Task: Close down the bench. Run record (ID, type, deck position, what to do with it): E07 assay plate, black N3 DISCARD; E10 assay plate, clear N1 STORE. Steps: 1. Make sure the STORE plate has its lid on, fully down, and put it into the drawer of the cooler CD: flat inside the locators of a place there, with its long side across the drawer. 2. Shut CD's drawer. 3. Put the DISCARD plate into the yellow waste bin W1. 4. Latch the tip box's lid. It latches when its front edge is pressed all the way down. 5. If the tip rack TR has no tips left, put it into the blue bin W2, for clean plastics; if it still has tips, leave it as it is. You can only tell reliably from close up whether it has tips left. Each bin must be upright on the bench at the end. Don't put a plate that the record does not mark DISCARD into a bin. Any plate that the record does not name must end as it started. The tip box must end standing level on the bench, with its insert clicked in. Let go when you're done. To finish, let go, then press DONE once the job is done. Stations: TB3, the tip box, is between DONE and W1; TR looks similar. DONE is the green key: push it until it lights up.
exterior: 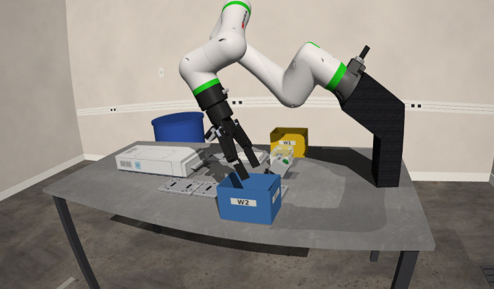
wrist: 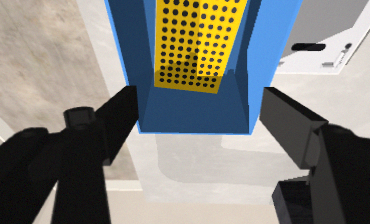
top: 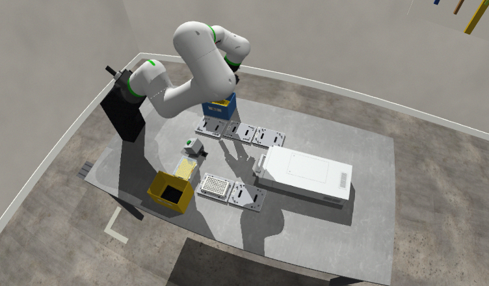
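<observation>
The gripper (exterior: 247, 169) hangs tilted over the blue bin W2 (exterior: 248, 206) at the bench's edge, its jaws spread wide and holding nothing, one fingertip just inside the bin's open top and the other above the rim. Seen from the wrist, the two black fingers stand outside the bin's walls on either side of its near end. Inside the bin lies the tip rack TR (wrist: 198, 42), a yellow perforated face with rows of dark holes, resting on the floor of the bin against its far end.

Just beyond W2 a row of three grey deck nests (top: 240, 132) runs along the bench, each bare. Past that row stands the white cooler CD (top: 306, 174), its drawer front flush with the housing. Farther from W2, across the bench, the green key DONE (top: 189, 143) sits on its grey housing, and the tip box TB3 (top: 185, 168) with its yellow insert stands between that key and the yellow bin W1 (top: 170, 192), which is upright with a dark thing at its bottom. Beside W1 a white well plate (top: 214, 185) rests on a nest, with one more bare nest (top: 246, 195) next to it. The arm's elbow blocks much of W2 from above, leaving only its front wall and a sliver of yellow in sight.
</observation>
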`<act>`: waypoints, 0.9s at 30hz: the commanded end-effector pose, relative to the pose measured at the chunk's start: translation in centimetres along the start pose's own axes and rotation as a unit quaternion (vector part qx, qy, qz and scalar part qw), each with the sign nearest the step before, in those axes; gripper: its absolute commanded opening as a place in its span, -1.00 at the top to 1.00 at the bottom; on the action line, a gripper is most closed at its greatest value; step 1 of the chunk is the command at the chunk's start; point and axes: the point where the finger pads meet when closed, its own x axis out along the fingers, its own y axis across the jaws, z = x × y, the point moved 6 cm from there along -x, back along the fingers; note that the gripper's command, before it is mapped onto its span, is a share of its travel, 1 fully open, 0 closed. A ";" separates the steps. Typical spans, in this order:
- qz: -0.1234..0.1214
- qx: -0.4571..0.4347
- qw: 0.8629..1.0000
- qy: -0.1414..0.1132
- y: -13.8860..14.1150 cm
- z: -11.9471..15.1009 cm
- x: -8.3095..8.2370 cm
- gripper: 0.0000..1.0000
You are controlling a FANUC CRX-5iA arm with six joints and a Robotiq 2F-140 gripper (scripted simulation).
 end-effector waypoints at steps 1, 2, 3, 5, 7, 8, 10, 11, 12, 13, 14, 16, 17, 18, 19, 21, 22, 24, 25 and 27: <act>0.000 0.000 1.000 0.000 0.0 0.1 -0.4 -0.40; 0.000 0.000 1.000 0.000 0.0 0.2 -0.5 -0.40; 0.000 0.000 1.000 0.000 0.0 0.3 -0.6 -0.40; 0.000 0.000 1.000 0.000 0.0 0.4 -0.9 -0.40; 0.000 0.000 1.000 0.000 0.0 0.5 -1.1 -0.40; 0.000 0.000 1.000 0.000 0.0 0.5 -1.1 -0.40; 0.000 0.000 1.000 0.000 0.0 0.5 -1.2 -0.40; 0.000 0.000 1.000 0.000 0.0 0.6 -1.3 -0.40; 0.000 0.000 1.000 0.000 0.0 0.7 -1.5 -0.40; 0.000 0.000 1.000 0.000 0.0 0.7 -1.6 -0.40; 0.000 0.000 1.000 0.000 0.0 0.8 -1.7 -0.40; 0.000 0.000 1.000 0.000 0.0 0.9 -1.9 -0.40; 0.000 0.000 1.000 0.000 0.0 0.9 -2.0 -0.40; 0.000 0.000 1.000 0.000 0.0 0.9 -1.9 -0.40; 0.000 0.000 1.000 0.000 0.0 0.9 -2.0 -0.40; -0.007 0.015 1.000 0.000 0.4 0.9 -2.0 -0.39; -0.014 0.030 0.999 0.000 0.9 1.0 -2.0 -0.38; -0.019 0.039 0.999 0.000 1.8 1.1 -1.9 -0.36; -0.019 0.039 0.999 0.000 1.8 1.1 -1.9 -0.36; -0.019 0.039 0.999 0.000 2.2 1.2 -1.9 -0.35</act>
